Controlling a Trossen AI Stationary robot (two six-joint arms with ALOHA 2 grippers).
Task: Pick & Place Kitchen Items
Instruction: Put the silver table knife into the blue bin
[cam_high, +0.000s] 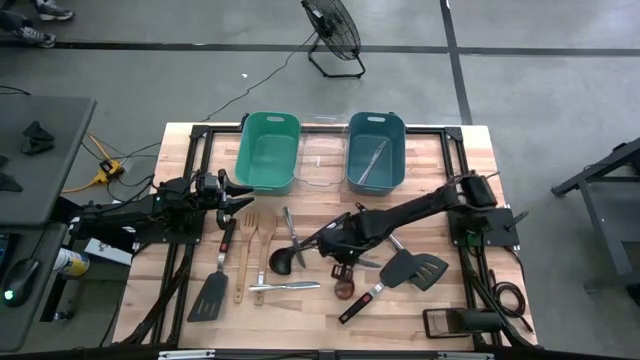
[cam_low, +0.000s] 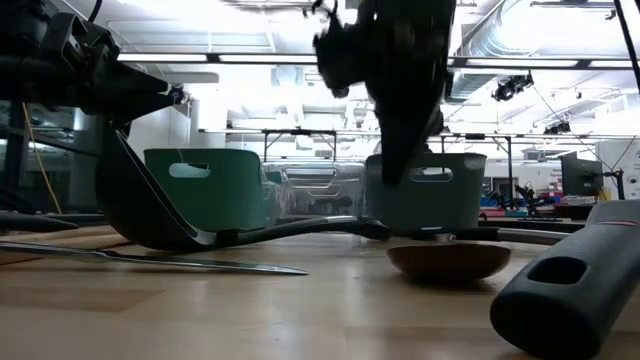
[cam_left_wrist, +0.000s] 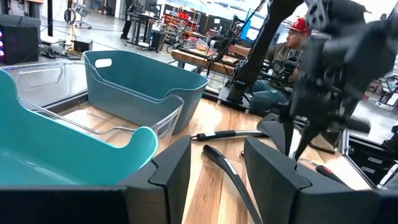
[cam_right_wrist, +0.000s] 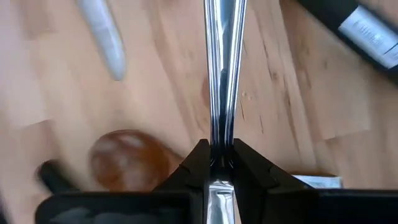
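My right gripper (cam_high: 332, 243) hangs over the middle of the table, pointing steeply down, shut on a slim silver piece of cutlery (cam_right_wrist: 224, 62). Around it lie the kitchen items: a black ladle (cam_high: 284, 257), two wooden utensils (cam_high: 252, 245), a red-handled black spatula (cam_high: 214, 285), a silver piece (cam_high: 285, 287), a wooden spoon (cam_high: 345, 290) and two black spatulas (cam_high: 415, 268). My left gripper (cam_high: 240, 192) waits open and level at the table's left, near the green bin (cam_high: 268, 150). My right gripper pinches the silver cutlery's fluted shaft (cam_right_wrist: 222, 134) between its two fingers, from above. The fingers lie across the shaft, which also shows far back between them. The piece lies roughly level across the fingers; its far end runs out of the wrist view.
A green bin, a clear bin (cam_high: 322, 160) and a blue bin (cam_high: 375, 150) stand side by side at the table's far edge; a silver utensil lies in the blue one. A red-and-black handle (cam_high: 360, 302) lies near the front edge. A person sits beyond the table (cam_left_wrist: 292, 37).
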